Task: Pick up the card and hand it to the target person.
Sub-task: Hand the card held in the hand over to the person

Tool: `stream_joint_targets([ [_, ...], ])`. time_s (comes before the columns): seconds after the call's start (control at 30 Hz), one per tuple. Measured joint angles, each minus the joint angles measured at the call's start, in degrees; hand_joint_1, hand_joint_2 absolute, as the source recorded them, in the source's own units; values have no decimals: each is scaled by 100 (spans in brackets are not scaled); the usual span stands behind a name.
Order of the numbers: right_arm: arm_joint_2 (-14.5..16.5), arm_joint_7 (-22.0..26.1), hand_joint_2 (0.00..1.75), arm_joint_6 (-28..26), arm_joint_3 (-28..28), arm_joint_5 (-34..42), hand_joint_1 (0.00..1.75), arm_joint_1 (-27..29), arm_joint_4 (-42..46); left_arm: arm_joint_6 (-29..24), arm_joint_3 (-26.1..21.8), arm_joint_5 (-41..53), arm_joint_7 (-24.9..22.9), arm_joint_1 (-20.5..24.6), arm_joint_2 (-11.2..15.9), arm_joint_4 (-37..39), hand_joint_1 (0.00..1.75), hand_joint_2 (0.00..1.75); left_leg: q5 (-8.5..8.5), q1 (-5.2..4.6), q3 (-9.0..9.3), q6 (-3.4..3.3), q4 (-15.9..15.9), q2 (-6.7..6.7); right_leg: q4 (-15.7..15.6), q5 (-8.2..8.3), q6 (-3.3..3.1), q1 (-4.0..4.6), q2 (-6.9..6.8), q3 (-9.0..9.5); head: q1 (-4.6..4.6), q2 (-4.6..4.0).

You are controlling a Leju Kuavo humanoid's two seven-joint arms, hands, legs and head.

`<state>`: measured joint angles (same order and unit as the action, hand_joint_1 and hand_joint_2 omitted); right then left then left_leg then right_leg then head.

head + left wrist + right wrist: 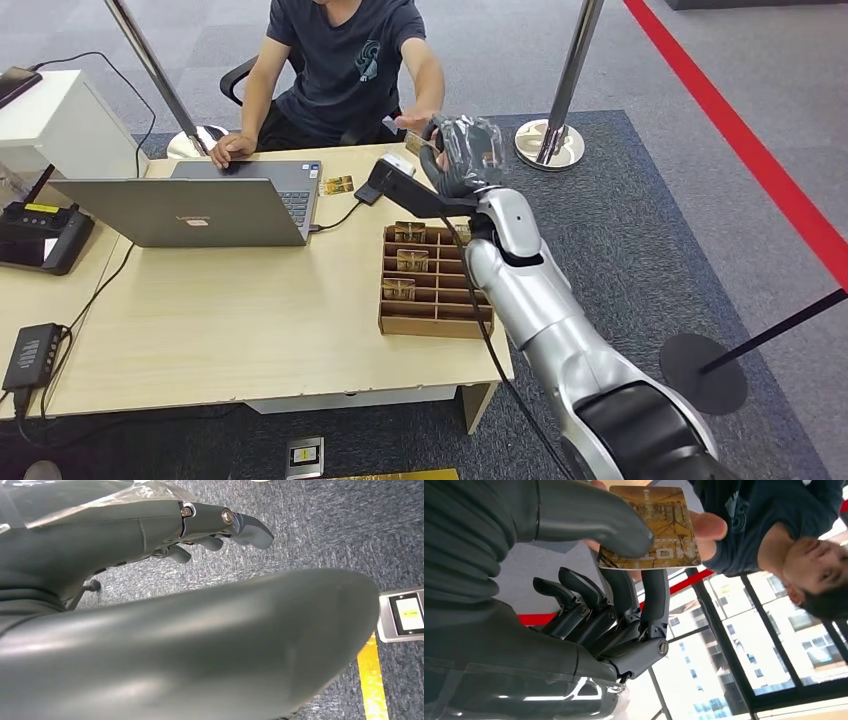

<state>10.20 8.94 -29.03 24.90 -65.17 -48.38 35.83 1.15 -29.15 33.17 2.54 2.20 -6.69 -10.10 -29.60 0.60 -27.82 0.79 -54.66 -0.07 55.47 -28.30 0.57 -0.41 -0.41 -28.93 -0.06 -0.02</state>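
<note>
A brown-gold card (pixel 654 525) is pinched between the thumb and fingers of my right hand (pixel 624 580). In the head view that right hand (pixel 465 150) is raised past the desk's far right corner, toward a seated person in a dark T-shirt (pixel 350 60). The person's outstretched hand (pixel 415 122) meets mine, and their fingers (pixel 709 527) lie against the card's far side. My left hand (pixel 220 527) hangs beside my body over the carpet, fingers loosely extended and holding nothing.
A wooden compartment tray (pixel 430 300) holding several cards stands on the desk (pixel 220 330) just under my right arm. An open laptop (pixel 200 205) is at the middle left, with a loose card (pixel 338 184) beside it. A stanchion base (pixel 545 140) stands behind my hand.
</note>
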Motion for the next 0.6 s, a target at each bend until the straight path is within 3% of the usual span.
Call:
stream_joint_targets([
  [0.6,322,-90,175,-84,141,-236,175,-235,-706,-112,-180,-116,-102,-20,-20,2,0,0,0,0,0,0,0,-1,0,0,0,0,0,0,-1,0],
])
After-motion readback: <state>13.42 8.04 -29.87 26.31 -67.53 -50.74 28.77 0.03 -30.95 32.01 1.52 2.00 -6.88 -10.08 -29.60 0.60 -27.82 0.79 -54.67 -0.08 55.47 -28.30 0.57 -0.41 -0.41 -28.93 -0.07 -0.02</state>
